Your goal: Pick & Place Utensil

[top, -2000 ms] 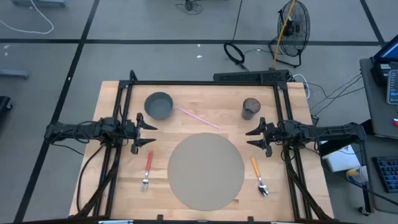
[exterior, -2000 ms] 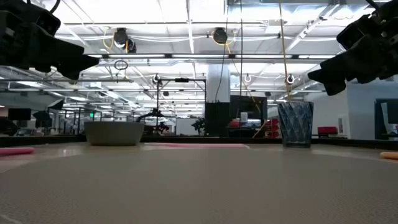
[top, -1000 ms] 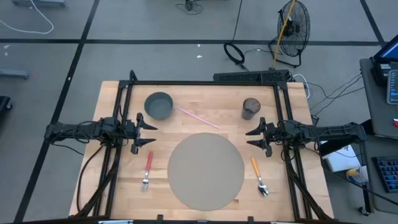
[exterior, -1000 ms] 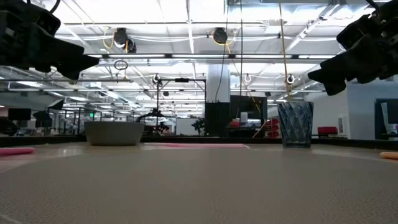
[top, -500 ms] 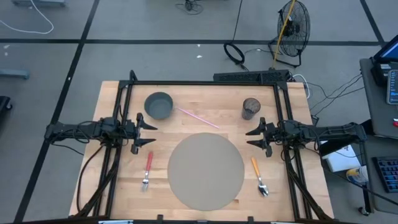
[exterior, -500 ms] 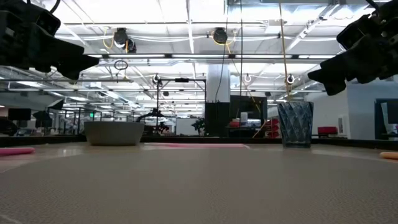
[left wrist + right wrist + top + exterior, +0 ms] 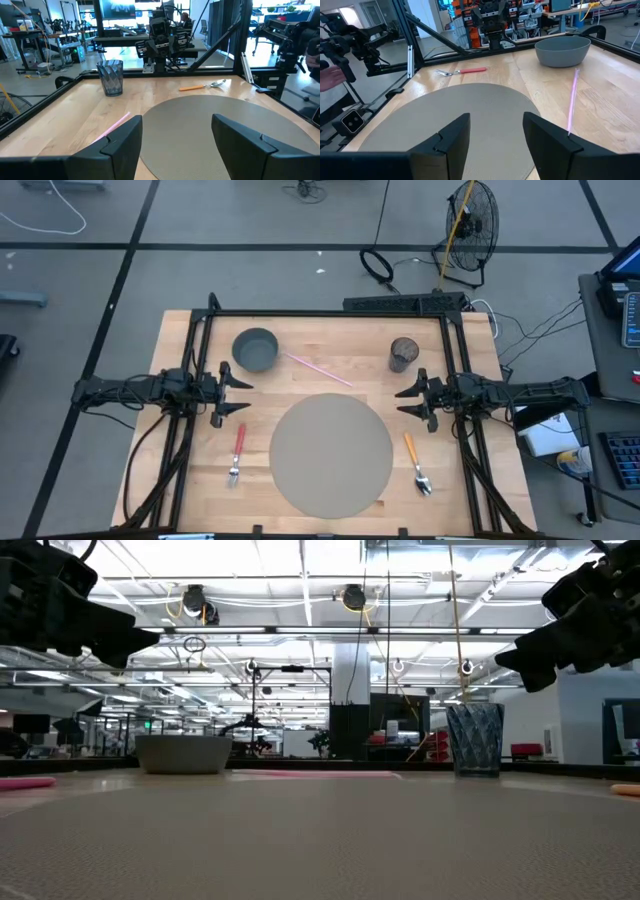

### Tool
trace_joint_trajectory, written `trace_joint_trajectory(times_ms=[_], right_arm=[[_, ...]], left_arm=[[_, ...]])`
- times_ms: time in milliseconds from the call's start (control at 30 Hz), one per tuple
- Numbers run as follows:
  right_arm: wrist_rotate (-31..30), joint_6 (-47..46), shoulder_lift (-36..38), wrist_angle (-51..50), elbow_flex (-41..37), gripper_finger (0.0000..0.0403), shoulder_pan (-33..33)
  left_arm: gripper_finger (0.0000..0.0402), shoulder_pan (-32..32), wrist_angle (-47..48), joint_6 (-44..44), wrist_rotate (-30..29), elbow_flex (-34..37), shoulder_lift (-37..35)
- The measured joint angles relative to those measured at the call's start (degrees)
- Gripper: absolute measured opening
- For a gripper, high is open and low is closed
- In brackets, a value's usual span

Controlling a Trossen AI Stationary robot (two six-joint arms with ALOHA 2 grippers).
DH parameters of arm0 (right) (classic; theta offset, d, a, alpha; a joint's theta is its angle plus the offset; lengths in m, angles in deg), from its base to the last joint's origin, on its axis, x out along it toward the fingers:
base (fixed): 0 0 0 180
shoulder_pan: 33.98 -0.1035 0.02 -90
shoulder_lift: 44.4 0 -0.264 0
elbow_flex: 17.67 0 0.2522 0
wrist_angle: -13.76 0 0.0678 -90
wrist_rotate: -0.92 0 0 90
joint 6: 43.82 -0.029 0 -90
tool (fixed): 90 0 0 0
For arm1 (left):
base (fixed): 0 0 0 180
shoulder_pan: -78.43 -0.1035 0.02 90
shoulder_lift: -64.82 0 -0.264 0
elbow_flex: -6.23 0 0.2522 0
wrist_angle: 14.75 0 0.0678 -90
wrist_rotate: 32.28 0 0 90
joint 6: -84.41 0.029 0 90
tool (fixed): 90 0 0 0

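Two arms wait at the table's sides, both up off the wood. Your left gripper (image 7: 232, 392) sits at the left edge, fingers apart, nothing between them. Just behind it is the gray bowl (image 7: 255, 349). In front of it, near but not touching, lies the red fork (image 7: 237, 454), tines toward the front edge, clear of the fingers (image 7: 121, 142). A pink straw (image 7: 316, 367) lies slanted on the wood between bowl and mat, well apart from both grippers. You have the round gray mat (image 7: 331, 453) at center, between the two utensils, bare on top. The dark cup (image 7: 403, 354) stands upright behind the right gripper. Your right gripper (image 7: 410, 401) hangs at the right edge facing the left one across the mat, fingers apart, holding nothing. In front of it, just off the mat's right rim, lies the orange spoon (image 7: 415, 462), bowl end toward the front edge, not touching the fingers (image 7: 453, 134). Right wrist view shows the fork across the mat near the left arm's base; left wrist view shows the spoon likewise near the right arm's base.
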Motion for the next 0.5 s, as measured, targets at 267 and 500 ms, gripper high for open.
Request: trace_joint_trajectory(times_ms=[267,500], right_arm=[[-0.04,0.0,0.0,0.3,0.0,0.0181,0.0],[-0.07,-4.38,-0.02,2.45,0.01,0.0181,0.0]], left_arm=[[0.0244,0.0,0.0,0.0,0.0,0.0,-0.01],[0.0244,0.0,-2.58,-2.05,0.02,0.06,-0.02]])
